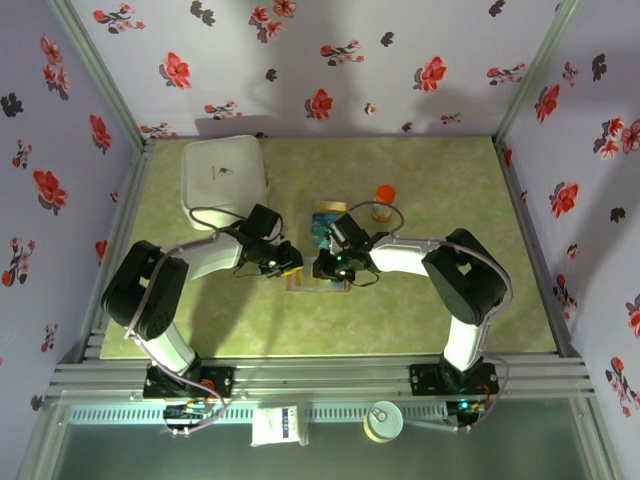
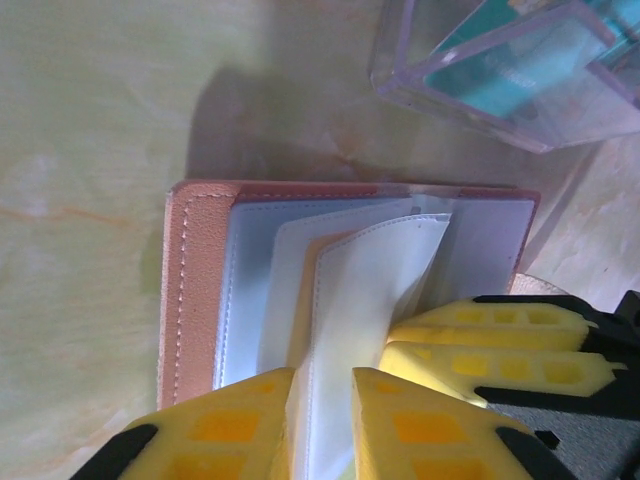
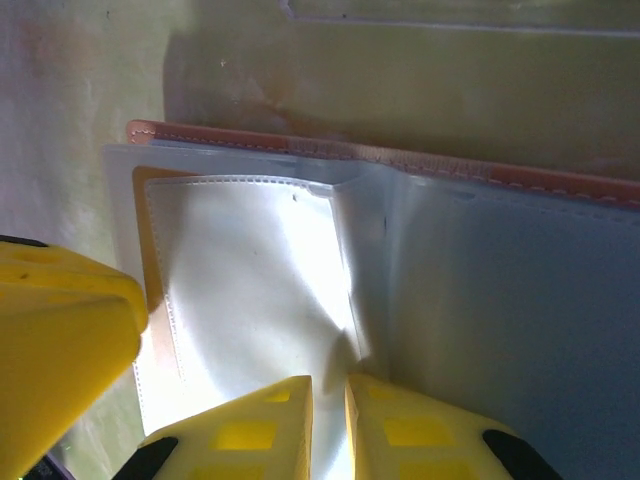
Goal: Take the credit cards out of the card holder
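Observation:
The brown card holder [image 1: 302, 285] lies open on the table between both arms, its brown rim [image 2: 185, 290] framing cloudy plastic sleeve pages [image 2: 360, 290]. My left gripper [image 2: 322, 375] stands slightly open astride one raised page. My right gripper [image 3: 328, 382] is shut on a sleeve page [image 3: 250, 280] from the opposite side, and its yellow fingers [image 2: 500, 345] show beside mine. A tan-orange edge [image 3: 140, 240] peeks from behind that page. Teal credit cards [image 2: 520, 60] rest in a clear plastic box [image 1: 328, 222] just beyond the holder [image 3: 450, 165].
A white square box [image 1: 225, 175] sits at the back left. An orange-capped bottle [image 1: 384, 198] stands behind the right arm. Flowered walls close in the table on three sides.

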You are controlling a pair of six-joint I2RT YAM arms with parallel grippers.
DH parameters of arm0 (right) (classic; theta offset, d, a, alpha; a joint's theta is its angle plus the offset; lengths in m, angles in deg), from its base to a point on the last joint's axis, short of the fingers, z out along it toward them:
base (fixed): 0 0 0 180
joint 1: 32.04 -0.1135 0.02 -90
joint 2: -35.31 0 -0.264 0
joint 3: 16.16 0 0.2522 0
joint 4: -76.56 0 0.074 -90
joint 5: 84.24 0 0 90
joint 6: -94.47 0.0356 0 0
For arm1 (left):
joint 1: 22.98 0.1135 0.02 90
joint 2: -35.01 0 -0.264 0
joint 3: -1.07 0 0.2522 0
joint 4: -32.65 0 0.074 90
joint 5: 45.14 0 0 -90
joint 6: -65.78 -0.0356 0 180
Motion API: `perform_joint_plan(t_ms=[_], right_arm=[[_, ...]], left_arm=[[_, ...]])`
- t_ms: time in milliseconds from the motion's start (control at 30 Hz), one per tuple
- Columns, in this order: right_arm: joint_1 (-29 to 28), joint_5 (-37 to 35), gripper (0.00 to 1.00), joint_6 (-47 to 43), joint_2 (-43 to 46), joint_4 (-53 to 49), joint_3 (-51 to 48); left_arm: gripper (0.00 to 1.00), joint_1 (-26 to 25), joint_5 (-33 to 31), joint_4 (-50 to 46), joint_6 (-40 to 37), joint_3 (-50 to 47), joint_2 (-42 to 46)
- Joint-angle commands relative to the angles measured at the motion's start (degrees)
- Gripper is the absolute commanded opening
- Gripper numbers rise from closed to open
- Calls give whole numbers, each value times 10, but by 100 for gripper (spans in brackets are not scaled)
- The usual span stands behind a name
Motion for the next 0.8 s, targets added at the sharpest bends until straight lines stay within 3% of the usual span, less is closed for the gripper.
perform_joint_plan(t_ms=[0, 267, 533, 767], right_arm=[[5, 13, 18, -11, 6, 6, -12], [6, 14, 18, -9, 10, 10, -18], [6, 19, 19, -4, 23, 12, -18], [6, 8, 21, 0, 82, -10, -12]], left_arm=[[23, -6, 7, 15, 13, 7, -15], [21, -10, 10, 29, 21, 8, -28], [13, -13, 20, 42, 29, 13, -30], [16, -14, 24, 32, 31, 28, -9]])
